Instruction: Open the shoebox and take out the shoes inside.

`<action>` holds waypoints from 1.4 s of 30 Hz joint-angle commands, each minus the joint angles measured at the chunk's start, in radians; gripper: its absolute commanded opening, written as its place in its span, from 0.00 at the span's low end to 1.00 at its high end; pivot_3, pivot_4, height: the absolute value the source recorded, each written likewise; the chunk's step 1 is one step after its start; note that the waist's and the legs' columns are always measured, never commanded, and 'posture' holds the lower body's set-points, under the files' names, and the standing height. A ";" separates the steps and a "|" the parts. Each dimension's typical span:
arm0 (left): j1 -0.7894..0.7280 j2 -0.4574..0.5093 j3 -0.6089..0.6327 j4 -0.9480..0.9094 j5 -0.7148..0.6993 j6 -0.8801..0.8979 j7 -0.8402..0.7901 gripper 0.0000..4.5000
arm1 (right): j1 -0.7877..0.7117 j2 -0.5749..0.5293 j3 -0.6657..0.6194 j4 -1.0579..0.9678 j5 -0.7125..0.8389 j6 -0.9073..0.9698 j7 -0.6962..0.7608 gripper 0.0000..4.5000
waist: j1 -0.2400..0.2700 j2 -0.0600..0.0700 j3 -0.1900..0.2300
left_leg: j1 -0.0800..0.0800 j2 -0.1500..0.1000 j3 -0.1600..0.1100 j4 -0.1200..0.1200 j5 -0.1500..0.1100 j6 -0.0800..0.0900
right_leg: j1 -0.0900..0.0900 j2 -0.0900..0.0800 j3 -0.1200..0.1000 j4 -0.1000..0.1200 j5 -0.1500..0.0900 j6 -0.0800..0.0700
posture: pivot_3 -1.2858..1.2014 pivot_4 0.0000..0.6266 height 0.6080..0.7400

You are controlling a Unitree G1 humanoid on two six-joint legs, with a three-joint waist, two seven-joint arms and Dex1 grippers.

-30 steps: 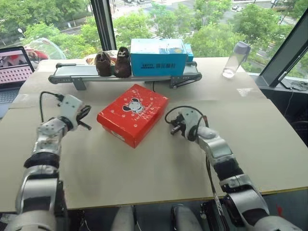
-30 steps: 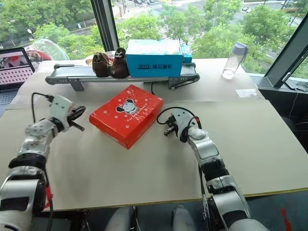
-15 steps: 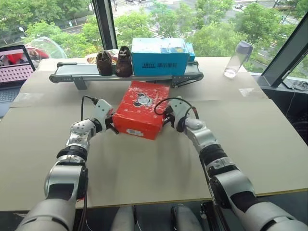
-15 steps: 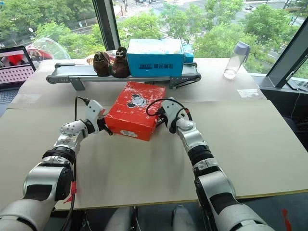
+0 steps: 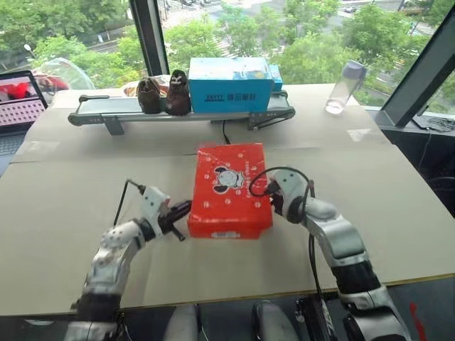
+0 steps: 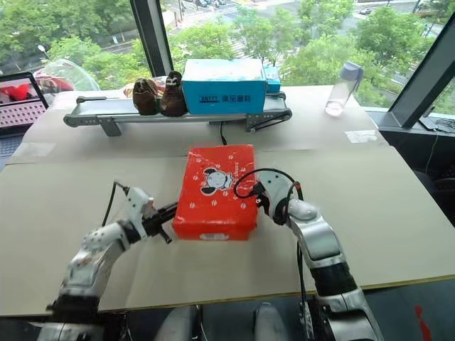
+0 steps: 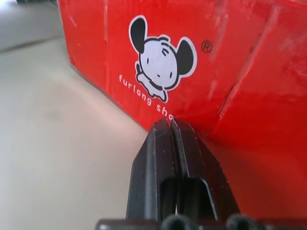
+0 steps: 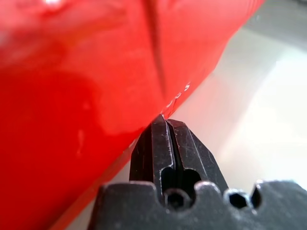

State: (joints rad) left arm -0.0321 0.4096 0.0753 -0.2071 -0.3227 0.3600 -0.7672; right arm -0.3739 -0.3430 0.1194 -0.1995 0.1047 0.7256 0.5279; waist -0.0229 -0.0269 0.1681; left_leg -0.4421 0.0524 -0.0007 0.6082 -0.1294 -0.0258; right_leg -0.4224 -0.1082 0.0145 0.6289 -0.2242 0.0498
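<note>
The red shoebox [image 5: 231, 188] lies shut in the middle of the table, its mouse print on the lid and a short labelled end facing me. My left gripper [image 5: 186, 207] is shut, its tips pressed against the box's left long side near the front corner [image 7: 169, 122]. On the opposite long side my right gripper [image 5: 268, 193] is also shut, with its tips against the red wall [image 8: 163, 119]. The box sits squeezed between the two. The shoes are hidden inside the closed box.
A small conveyor [image 5: 106, 108] runs along the back, carrying two small dark brown shoes [image 5: 163, 92] and a blue box [image 5: 233, 84]. A clear bottle [image 5: 340, 87] stands at the back right and a laptop [image 5: 20, 99] at the far left.
The shoebox has turned from a diagonal to lengthwise and slid toward me. Both shut grippers closed in on its sides and drew back with it.
</note>
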 commanded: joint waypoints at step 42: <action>-0.387 1.013 0.424 -0.129 -0.628 0.586 -0.542 1.00 | -0.171 -0.257 0.016 0.161 0.187 -0.231 0.501 0.43 | 0.002 -0.006 0.007 | -0.003 0.000 0.001 0.001 -0.002 -0.001 | -0.001 0.001 0.001 -0.001 -0.006 -0.001 | 0.52 0.24 1.00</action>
State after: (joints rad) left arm -0.3970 1.3915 0.4492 -0.3206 -0.9321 0.9352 -1.2972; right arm -0.5026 -0.6122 0.1385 -0.0176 0.2529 0.4819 1.0014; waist -0.0208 -0.0333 0.1752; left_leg -0.4448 0.0523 0.0000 0.6094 -0.1309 -0.0271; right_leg -0.4239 -0.1077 0.0156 0.6281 -0.2306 0.0486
